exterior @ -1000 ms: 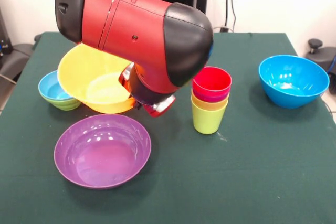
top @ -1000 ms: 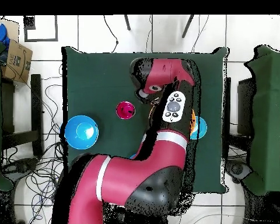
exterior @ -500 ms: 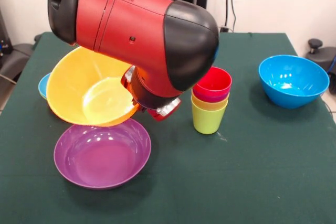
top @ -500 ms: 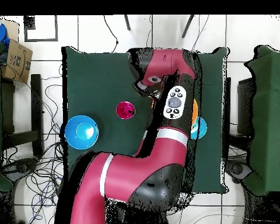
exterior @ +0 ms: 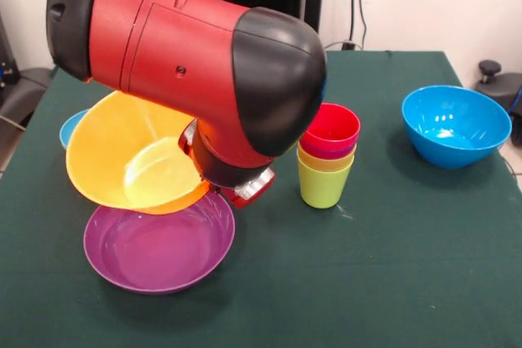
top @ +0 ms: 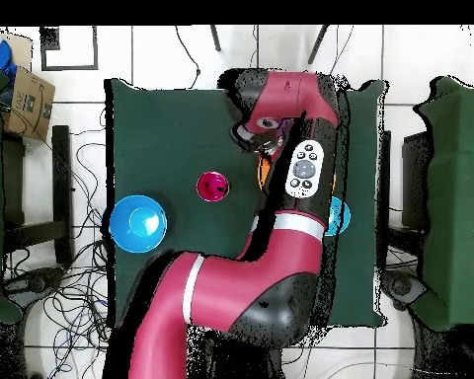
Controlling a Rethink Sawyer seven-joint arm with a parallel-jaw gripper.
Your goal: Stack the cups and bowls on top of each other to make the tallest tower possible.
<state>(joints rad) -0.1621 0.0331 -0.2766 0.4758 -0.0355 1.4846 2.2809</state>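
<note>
Above the purple bowl (exterior: 159, 239) hangs the large yellow-orange bowl (exterior: 130, 156), tilted with its mouth toward the camera and its lower edge close over the purple bowl's far rim. It is carried at the arm's wrist (exterior: 232, 173), with the gripper's jaws closed on its rim. The tower (exterior: 326, 156), 4 nested cups with the lime green one lowest and red on top, stands just beside the purple bowl. My judgement: level the yellow-orange bowl first, center it over its target, then lower slowly, keeping the arm clear of the tower.
</note>
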